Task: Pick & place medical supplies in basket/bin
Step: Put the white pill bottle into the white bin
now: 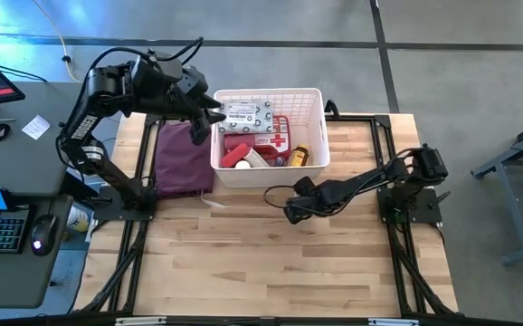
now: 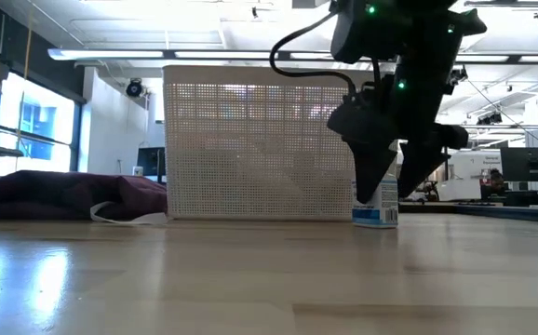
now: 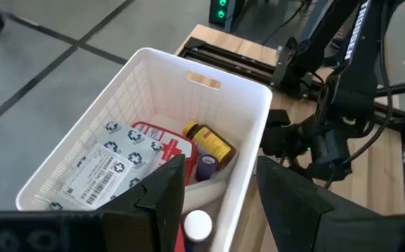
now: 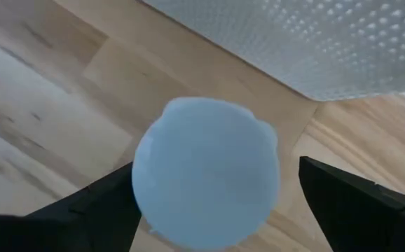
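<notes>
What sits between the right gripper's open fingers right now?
A small white bottle with a pale round cap stands on the table between the right gripper's open fingers, beside the white basket; the right wrist and low views show it.

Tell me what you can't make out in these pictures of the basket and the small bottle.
- Small bottle: label unreadable in the low view, partly behind the right gripper; hidden under that gripper in the high view.
- Basket: contents hidden by its wall in the low view.
- Wipes packet: print too small.
</notes>
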Robot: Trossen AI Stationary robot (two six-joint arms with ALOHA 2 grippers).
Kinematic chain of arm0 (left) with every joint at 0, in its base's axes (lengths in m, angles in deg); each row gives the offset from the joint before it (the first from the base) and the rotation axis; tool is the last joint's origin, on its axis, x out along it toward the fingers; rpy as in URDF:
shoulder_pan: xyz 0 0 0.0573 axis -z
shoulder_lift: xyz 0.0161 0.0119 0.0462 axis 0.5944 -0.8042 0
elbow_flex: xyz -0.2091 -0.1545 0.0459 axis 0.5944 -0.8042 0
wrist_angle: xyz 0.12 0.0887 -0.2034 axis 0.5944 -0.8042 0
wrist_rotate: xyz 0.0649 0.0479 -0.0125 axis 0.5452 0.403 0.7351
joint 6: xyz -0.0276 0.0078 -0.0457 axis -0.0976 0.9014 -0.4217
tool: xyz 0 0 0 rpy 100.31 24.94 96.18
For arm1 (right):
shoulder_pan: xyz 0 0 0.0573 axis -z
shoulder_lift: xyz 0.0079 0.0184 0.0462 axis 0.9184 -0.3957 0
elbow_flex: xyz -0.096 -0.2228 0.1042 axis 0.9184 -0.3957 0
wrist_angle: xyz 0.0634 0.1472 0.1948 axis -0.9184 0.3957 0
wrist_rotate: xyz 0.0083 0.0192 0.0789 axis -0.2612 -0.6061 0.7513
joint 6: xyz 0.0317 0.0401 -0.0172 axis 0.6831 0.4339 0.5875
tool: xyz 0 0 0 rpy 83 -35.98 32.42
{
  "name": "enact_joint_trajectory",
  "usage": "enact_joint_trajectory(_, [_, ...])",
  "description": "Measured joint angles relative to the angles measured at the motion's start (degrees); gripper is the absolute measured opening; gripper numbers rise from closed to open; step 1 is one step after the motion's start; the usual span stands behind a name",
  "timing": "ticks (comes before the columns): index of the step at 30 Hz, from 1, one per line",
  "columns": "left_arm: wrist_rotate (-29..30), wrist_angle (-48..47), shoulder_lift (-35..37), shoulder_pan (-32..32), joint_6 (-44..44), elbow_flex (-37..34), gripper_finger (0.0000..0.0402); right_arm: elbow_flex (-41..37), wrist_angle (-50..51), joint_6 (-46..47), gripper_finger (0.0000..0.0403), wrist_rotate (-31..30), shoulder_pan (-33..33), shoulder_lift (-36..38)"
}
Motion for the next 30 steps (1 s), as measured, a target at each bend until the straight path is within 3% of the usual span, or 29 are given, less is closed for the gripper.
enact_joint_trajectory(11, [-0.46, -0.52, -1.46, 0.00, -3.88, 0.00, 0.0209, 0.00, -0.06, -0.10, 0.0288, -2.19, 0.11, -0.04])
enact_joint_trajectory(23, [0.87, -2.63, -2.09, 1.31, -5.94, -0.02, 0.0209, 0.00, 0.91, 0.39, 0.0136, 4.57, -2.14, 3.71])
enact_joint_trajectory(30, [1.75, -2.59, -2.07, 2.03, -6.78, -0.02, 0.0209, 0.00, 0.34, 0.53, 0.0136, -0.22, -6.19, 15.16])
